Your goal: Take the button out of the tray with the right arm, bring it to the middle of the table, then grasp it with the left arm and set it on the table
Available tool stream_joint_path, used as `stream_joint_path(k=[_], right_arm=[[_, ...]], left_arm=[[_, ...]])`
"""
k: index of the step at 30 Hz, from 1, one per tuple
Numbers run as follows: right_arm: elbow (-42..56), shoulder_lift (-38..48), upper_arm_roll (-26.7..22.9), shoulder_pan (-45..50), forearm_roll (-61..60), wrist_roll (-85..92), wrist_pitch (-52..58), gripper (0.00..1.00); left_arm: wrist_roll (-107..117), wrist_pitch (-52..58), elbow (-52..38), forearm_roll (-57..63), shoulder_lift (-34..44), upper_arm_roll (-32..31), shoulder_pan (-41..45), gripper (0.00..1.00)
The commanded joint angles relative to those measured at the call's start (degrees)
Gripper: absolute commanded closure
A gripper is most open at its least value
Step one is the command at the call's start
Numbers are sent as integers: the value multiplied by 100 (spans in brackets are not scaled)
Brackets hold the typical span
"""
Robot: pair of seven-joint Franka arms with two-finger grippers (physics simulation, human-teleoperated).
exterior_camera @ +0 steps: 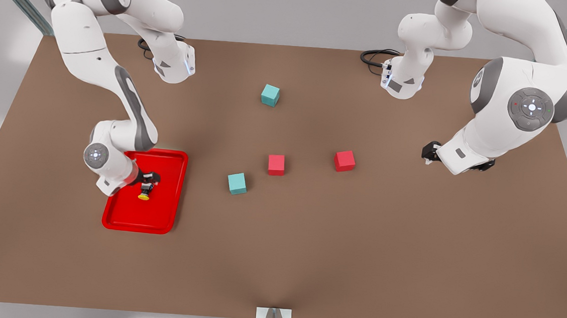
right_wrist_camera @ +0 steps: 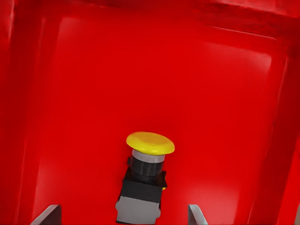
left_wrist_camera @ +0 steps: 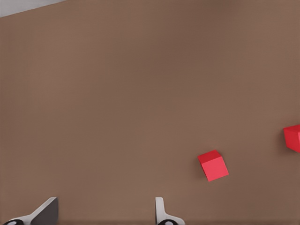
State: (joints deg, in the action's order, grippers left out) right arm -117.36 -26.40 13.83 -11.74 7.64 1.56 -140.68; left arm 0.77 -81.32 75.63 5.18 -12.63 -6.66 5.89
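Observation:
The button (exterior_camera: 144,192) lies on its side in the red tray (exterior_camera: 160,210), near the front view's left side of the table (exterior_camera: 306,255). Its yellow cap (right_wrist_camera: 150,143) points away from my wrist and its grey-black body (right_wrist_camera: 139,197) sits between my fingers. My right gripper (exterior_camera: 148,179) is low over the tray, open, with its fingertips (right_wrist_camera: 197,215) on either side of the body and a gap on each side. On the front view's right, my left gripper (exterior_camera: 429,152) waits above the table, open and holding nothing, fingertips (left_wrist_camera: 160,211) wide apart.
Two red cubes (exterior_camera: 276,164) (exterior_camera: 344,161) and two teal cubes (exterior_camera: 237,183) (exterior_camera: 270,95) are scattered around the table's middle. The left wrist view shows both red cubes (left_wrist_camera: 213,165) (left_wrist_camera: 293,137) on bare brown tabletop (left_wrist_camera: 117,93). The tray's raised rim (right_wrist_camera: 281,117) surrounds the button.

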Motion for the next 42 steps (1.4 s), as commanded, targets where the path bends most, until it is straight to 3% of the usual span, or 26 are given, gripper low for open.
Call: stream_joint_path(k=[1, 11, 34, 35, 37, 42], right_arm=[[134, -93, -3, 75, -17, -1060, -1040, 0], [55, -163, -12, 31, 247, -2538, -302, 0], [46, -471, -30, -30, 273, -2679, -161, 0], [46, -480, -30, -30, 264, -2670, -153, 4], [46, -480, -30, -30, 264, -2687, -153, 27], [46, -480, -30, -30, 264, -2696, -144, 29]], left_arm=[[-15, 29, -4, 1, 7, -2, 0, 0], [-6, 29, -4, 9, -37, -2, 9, 0], [-6, 20, 5, 9, -108, -11, 9, 0], [-6, 20, 5, 9, -108, -11, 9, 0], [-6, 20, 5, 9, -108, -11, 9, 0], [-6, 20, 5, 9, -116, -11, 9, 0]])
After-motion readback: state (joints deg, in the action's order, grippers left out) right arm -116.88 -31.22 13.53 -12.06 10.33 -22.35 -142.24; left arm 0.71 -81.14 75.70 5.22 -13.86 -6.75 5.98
